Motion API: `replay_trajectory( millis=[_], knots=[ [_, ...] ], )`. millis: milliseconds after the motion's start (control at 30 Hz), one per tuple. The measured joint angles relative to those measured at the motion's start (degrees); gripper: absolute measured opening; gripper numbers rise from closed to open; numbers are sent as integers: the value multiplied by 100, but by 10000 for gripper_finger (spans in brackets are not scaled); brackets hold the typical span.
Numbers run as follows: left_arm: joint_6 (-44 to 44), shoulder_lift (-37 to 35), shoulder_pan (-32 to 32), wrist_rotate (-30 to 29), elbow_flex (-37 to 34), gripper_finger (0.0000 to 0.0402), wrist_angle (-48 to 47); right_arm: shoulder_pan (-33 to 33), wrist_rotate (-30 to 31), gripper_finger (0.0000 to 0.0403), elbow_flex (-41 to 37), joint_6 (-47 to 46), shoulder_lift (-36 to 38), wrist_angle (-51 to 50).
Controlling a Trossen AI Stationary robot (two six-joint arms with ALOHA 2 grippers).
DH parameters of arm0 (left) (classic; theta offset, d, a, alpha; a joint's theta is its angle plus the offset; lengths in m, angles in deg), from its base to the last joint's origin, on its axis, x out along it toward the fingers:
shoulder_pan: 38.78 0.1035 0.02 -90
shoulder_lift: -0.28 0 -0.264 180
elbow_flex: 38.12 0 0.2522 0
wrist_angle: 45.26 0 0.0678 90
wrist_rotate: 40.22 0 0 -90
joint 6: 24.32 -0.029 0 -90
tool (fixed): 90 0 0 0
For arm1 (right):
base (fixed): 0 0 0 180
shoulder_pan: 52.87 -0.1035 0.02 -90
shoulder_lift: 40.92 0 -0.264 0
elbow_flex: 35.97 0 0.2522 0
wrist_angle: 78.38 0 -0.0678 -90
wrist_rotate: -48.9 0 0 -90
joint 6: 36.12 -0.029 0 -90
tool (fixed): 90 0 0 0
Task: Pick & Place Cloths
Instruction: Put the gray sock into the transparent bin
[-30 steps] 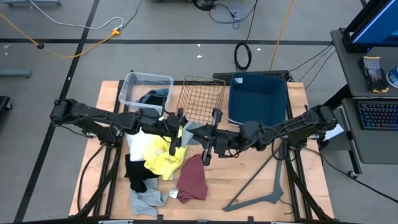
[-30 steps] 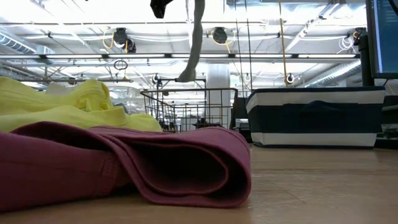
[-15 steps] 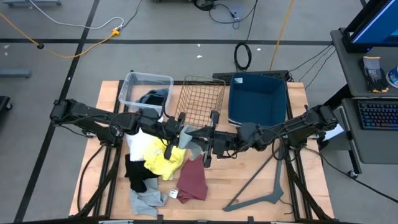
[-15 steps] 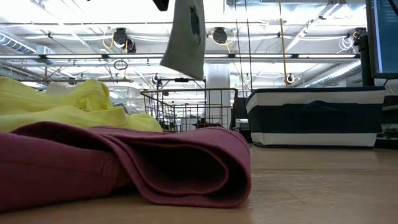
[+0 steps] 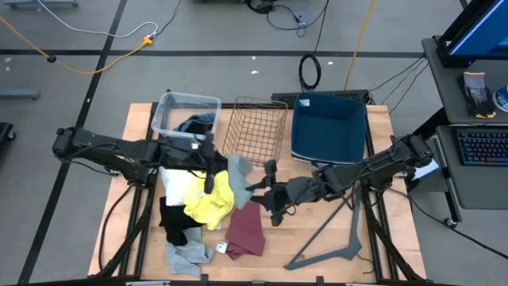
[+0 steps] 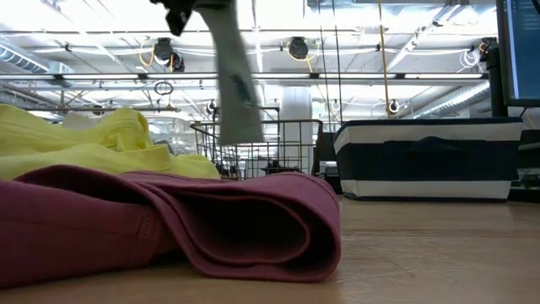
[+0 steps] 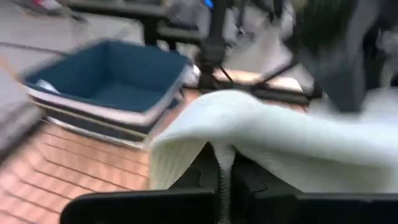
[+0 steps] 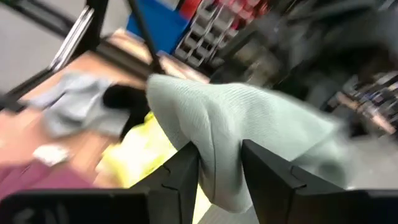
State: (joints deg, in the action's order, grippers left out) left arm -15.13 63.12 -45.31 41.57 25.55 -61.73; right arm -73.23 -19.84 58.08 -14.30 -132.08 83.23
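Now farther apart, left claw (image 5: 213,176) clamped on grey-green cloth (image 5: 239,175), right claw opening.

I see the cloth pile (image 5: 205,208) on the tabletop (image 5: 317,242) just before the wire basket (image 5: 256,127), with a tub (image 5: 184,111) left of that basket and a bin (image 5: 329,127) right of it.

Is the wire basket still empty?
Empty: the high view shows only bare mesh in the wire basket; the grey-green cloth hangs outside it.
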Motion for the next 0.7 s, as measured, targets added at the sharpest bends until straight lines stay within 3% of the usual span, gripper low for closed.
replay_trajectory(
  millis=[333,500,700],
  knots=[
    [-344,-1145,-229,-1912,6,1,-507,-158,-28,120,-4,-991,-2,-1741],
    [-745,-1491,-201,-2771,6,1,-465,-169,-33,119,-4,-1553,-2,-2487],
    [-1314,-1737,-29,-4193,6,1,-339,-216,-61,118,-4,-1955,-2,-3097]
  ],
)
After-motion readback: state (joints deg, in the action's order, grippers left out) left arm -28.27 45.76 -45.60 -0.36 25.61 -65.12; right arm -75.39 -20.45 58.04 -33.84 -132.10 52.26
